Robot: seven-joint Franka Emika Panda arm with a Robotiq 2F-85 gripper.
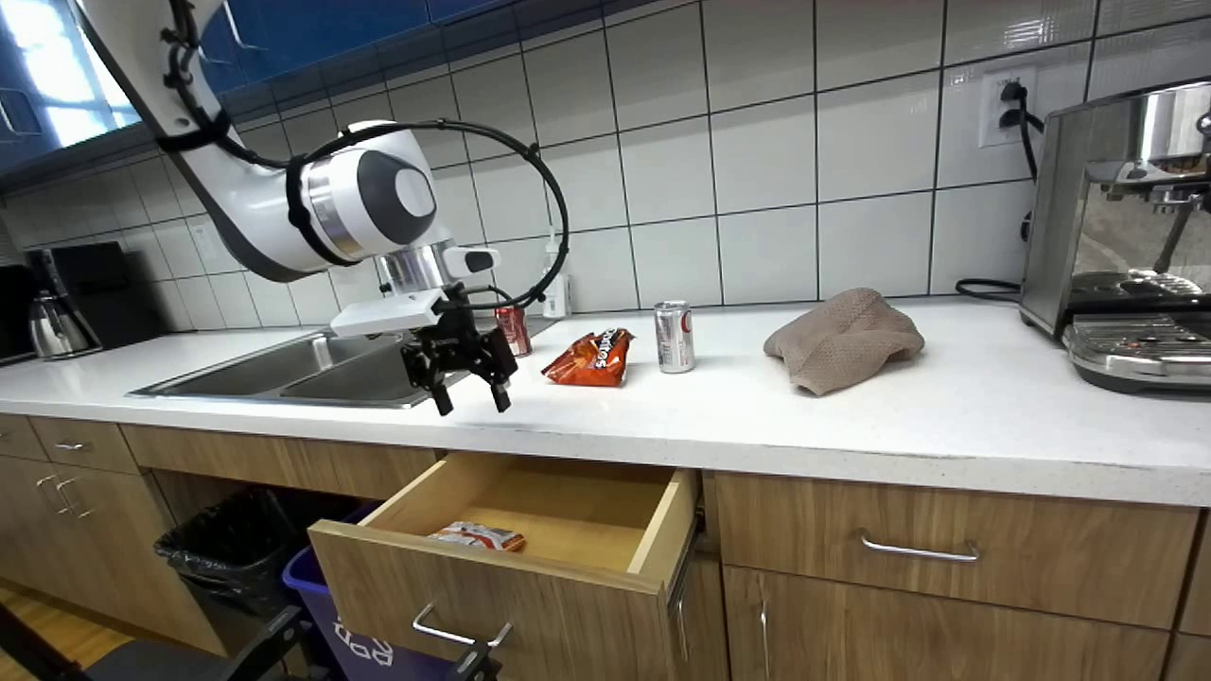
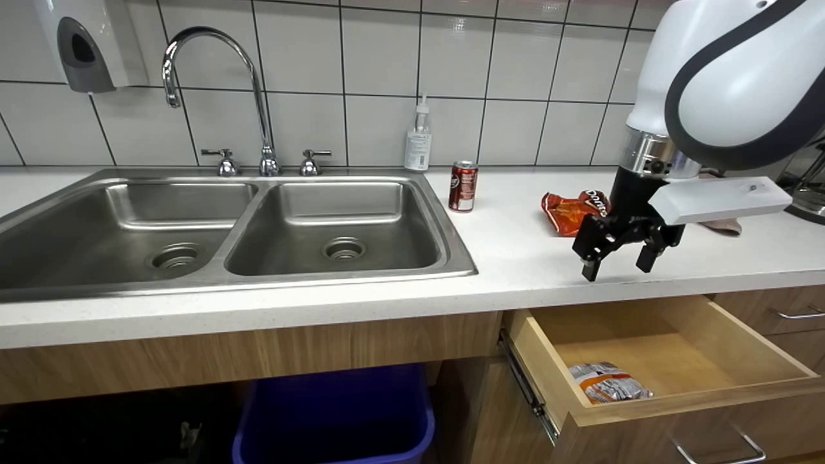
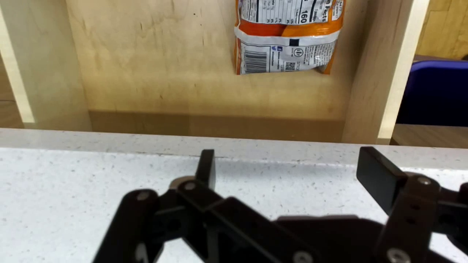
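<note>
My gripper (image 1: 472,401) is open and empty, pointing down above the counter's front edge; it also shows in an exterior view (image 2: 617,268) and the wrist view (image 3: 285,160). Below it a wooden drawer (image 1: 492,605) stands pulled out. A silver-backed orange snack bag (image 3: 287,40) lies in the drawer, label side up, and shows in both exterior views (image 1: 480,536) (image 2: 609,383). A red Doritos bag (image 1: 591,357) lies on the counter behind the gripper. A red can (image 1: 515,331) and a silver can (image 1: 674,337) stand upright near it. A brown cloth (image 1: 842,340) lies crumpled farther along.
A double steel sink (image 2: 457,248) with a tall faucet (image 2: 264,122) is set in the counter. A pump bottle (image 2: 418,142) stands by the wall. An espresso machine (image 1: 1088,218) stands at the counter's far end. A blue bin (image 2: 419,425) and a black-lined bin (image 1: 218,544) stand below.
</note>
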